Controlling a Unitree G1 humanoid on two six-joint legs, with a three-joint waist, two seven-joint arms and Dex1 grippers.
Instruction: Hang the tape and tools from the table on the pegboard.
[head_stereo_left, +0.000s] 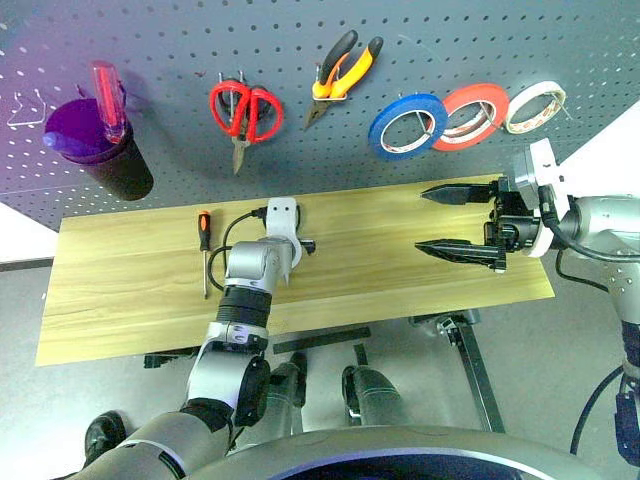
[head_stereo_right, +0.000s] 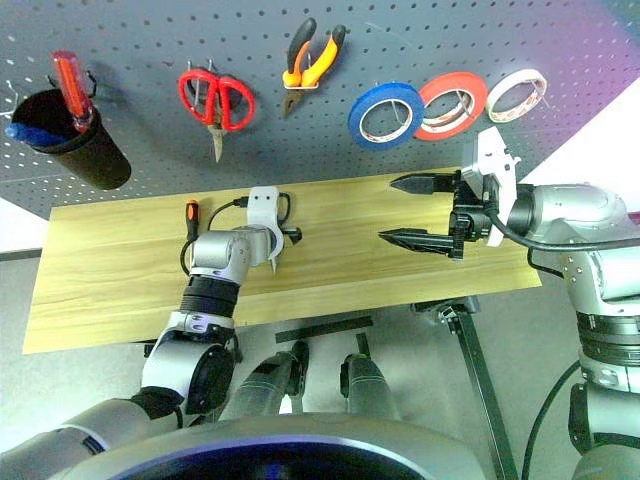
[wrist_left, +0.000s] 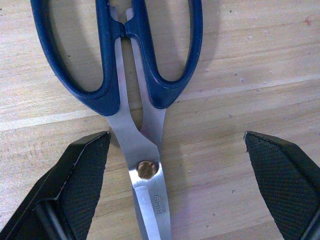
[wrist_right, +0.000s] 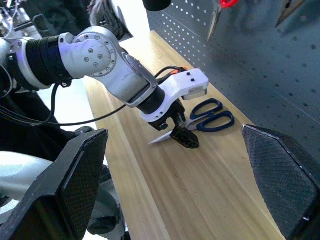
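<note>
— Where are the dark blue-handled scissors being seen?

— They are lying flat on the table, blades closed, directly under the left gripper. In the left wrist view the brass pivot screw is sitting between the two black fingers, nearer the one at 8 o'clock, with the handle loops running off toward 12 o'clock and the blade tips toward 6 o'clock.

— Are the scissors being gripped?

— No. The jaws are being held wide apart on either side of the blades, and wood is showing between each finger and the steel. In the right wrist view that gripper is seen tilted down over the blades, fingertips at or just above the tabletop; contact cannot be told.

— And the other hand?

— The right gripper is being held above the table's 3 o'clock end, pointing toward 9 o'clock, its jaws spread wide with nothing between them.

— What else is lying on the table?

— The small screwdriver with the red-and-black handle, at 9 o'clock from the left gripper, near but apart.

— And on the pegboard?

— The orange-and-black pliers are hanging at 12 o'clock from the left gripper, the blue tape at about 1 o'clock, beside the red-orange roll and the cream-white roll. The red-handled scissors are hanging at 11 o'clock, and a dark cup with a red-handled screwdriver is mounted toward 10 o'clock.
</note>
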